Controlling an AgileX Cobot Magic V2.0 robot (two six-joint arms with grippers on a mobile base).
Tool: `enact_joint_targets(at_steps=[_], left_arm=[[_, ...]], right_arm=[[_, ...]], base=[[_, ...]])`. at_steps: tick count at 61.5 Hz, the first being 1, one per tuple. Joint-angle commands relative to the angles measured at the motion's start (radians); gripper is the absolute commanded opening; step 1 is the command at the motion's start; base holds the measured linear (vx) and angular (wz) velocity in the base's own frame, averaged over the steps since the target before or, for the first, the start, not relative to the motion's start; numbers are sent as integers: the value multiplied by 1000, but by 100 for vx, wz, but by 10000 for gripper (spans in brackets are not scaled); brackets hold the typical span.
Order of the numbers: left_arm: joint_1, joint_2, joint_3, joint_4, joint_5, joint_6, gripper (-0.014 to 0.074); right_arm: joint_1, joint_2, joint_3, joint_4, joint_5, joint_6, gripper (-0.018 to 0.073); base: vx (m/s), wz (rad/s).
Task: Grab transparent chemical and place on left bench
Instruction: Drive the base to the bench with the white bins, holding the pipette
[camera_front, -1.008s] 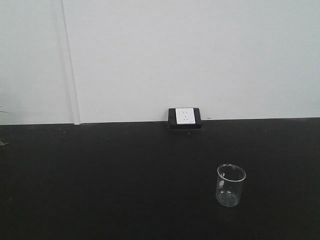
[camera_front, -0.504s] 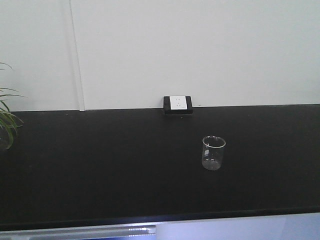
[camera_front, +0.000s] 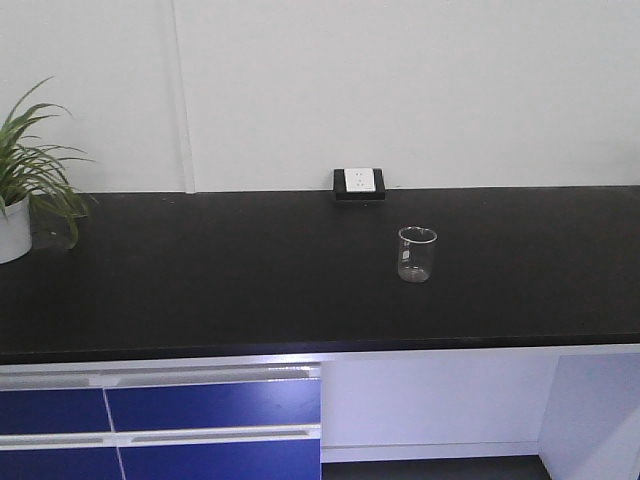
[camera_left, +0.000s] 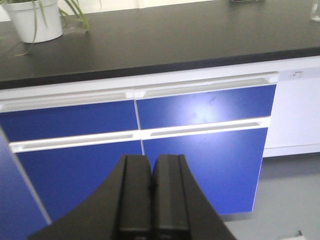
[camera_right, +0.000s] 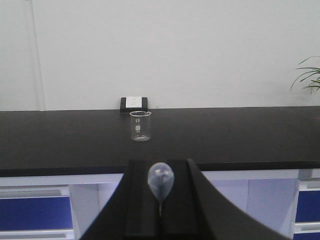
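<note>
Glass beaker (camera_front: 417, 254) sits on the black bench (camera_front: 200, 270), seemingly placed; left gripper (camera_left: 151, 170) and right gripper (camera_right: 160, 172) pressed together, just retreat.

Clear smooth glass beaker (camera_front: 417, 254); matte black bench top (camera_front: 250, 270); glossy blue drawer fronts (camera_left: 205, 107); white plastic socket (camera_front: 359, 180).

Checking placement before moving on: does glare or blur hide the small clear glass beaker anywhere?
Front view: small clear glass beaker sharp on the matte black worktop, no glare. Right wrist view: beaker clear, a pale blurry blob over the right gripper. Left wrist view: bright glare on a blue drawer front.
</note>
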Motion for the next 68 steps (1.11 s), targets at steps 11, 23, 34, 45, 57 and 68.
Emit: enact_joint_targets(at_steps=[11,23,34,45,57,68], left_arm=[[-2,-19,16,-1,-78,-8,-3],[-2,-19,16,-1,-78,-8,-3],[-2,-19,16,-1,-78,-8,-3],[-2,-19,16,-1,-78,-8,-3],[-2,-19,16,-1,-78,-8,-3],[-2,-19,16,-1,-78,-8,-3]], right_arm=[[-4,-3,-31,-6,-68,1,0],[-14,-3,-31,-6,-68,1,0],[-14,-3,-31,-6,-68,1,0],[-14,-3,-31,-6,-67,1,0],[-14,-3,-31,-6,-67,1,0],[-14,-3,-31,-6,-67,1,0]], base=[[-33,27],[-25,58],[-20,87],[-17,99],[-11,97],[-4,96]])
